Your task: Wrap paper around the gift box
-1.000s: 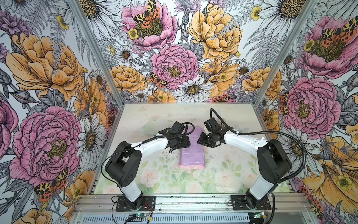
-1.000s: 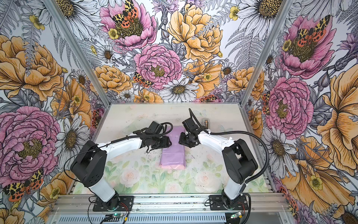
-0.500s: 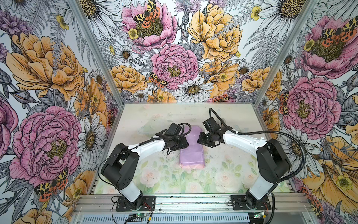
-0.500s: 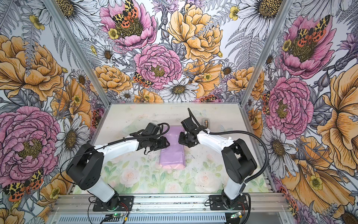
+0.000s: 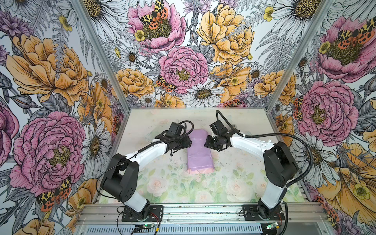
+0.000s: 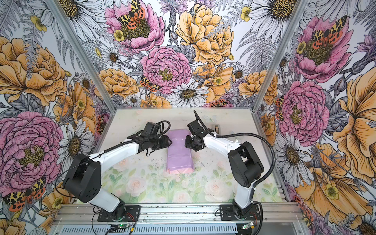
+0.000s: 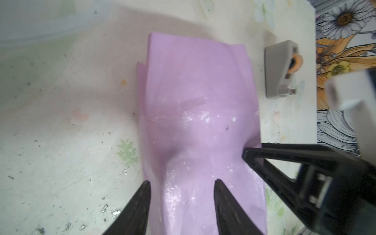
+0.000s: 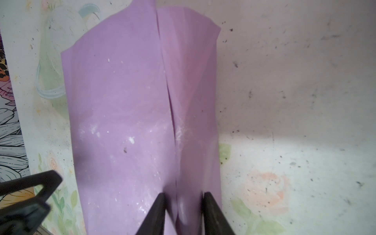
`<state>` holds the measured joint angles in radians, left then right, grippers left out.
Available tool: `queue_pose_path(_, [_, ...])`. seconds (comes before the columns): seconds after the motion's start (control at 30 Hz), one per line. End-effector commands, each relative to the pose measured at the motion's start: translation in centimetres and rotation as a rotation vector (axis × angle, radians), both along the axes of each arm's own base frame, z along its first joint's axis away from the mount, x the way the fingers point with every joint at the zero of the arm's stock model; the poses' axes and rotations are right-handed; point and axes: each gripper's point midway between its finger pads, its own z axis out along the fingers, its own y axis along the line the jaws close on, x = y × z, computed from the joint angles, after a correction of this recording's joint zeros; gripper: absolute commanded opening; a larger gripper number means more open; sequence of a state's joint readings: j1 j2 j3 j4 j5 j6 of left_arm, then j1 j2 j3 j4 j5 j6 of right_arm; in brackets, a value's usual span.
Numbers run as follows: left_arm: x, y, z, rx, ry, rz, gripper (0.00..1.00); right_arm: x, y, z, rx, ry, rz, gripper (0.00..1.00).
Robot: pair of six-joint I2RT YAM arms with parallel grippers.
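The worktop (image 5: 162,183) carries the paper (image 5: 199,151) at its middle, folded into a long lilac sleeve. Its long axis runs from the front edge toward the back edge. The gift box (image 5: 200,162) is hidden inside. Judging by the fuller, squarer block, it sits in the half nearer the front edge. The half toward the back edge looks like empty, slack sleeve.

The two arms face each other across that axis, at the narrowed waist just behind the block, and the right one is closer to the paper. The left gripper (image 5: 190,142) comes in from the left edge. Its jaws stand partly apart astride a raised fold, and I cannot tell whether they clamp it. The right gripper (image 8: 184,195) comes from the right edge, drawn in narrowly on a ridge of paper beside the overlap seam. The loose end to be folded lies behind both, toward the back edge.

A grey tape dispenser (image 6: 217,128) stands toward the back right corner, apart from the sleeve.
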<state>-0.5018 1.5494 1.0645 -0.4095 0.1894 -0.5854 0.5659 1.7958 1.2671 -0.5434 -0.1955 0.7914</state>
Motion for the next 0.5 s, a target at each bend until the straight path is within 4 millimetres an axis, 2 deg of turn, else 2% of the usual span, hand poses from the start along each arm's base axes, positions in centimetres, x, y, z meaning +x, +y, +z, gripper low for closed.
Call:
queue_pose_path(0.0, [0.4, -2.1, 3.6, -0.083, -0.083, -0.071, 0.43, -0.6, -0.7, -0.4, -0.013, 0.010, -0.011, 0.32])
queue_pose_path(0.2, [0.3, -3.7, 1.5, -0.100, -0.030, -0.103, 0.41, -1.6, -0.4, 0.0, 0.034, 0.020, -0.071, 0.31])
queue_pose_path(0.47, [-0.1, -5.9, 2.2, -0.155, -0.033, -0.168, 0.37, -2.4, -0.3, 0.5, 0.083, 0.004, -0.145, 0.28])
